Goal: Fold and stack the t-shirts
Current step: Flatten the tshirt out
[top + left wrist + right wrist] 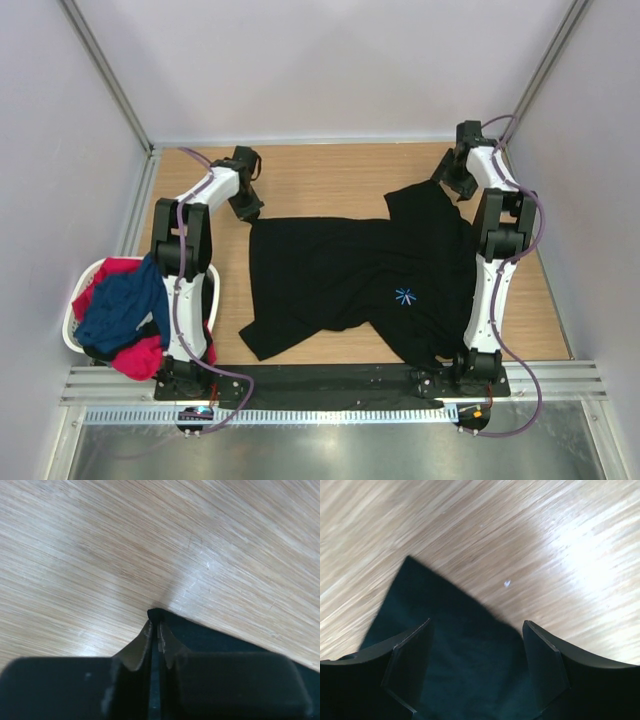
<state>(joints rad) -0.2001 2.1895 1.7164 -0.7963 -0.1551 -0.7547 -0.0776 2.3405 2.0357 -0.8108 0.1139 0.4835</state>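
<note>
Large black cloth t-shirt (340, 280) is spread on the wooden table (330, 180), long axis left-right. Far-left corner is pinched in the closed left gripper (155, 626); far-right corner is straddled, not held, by the wide-open right gripper (477, 630).

Top view looks down, wrist views close, all share black t-shirt (340, 270)
</note>
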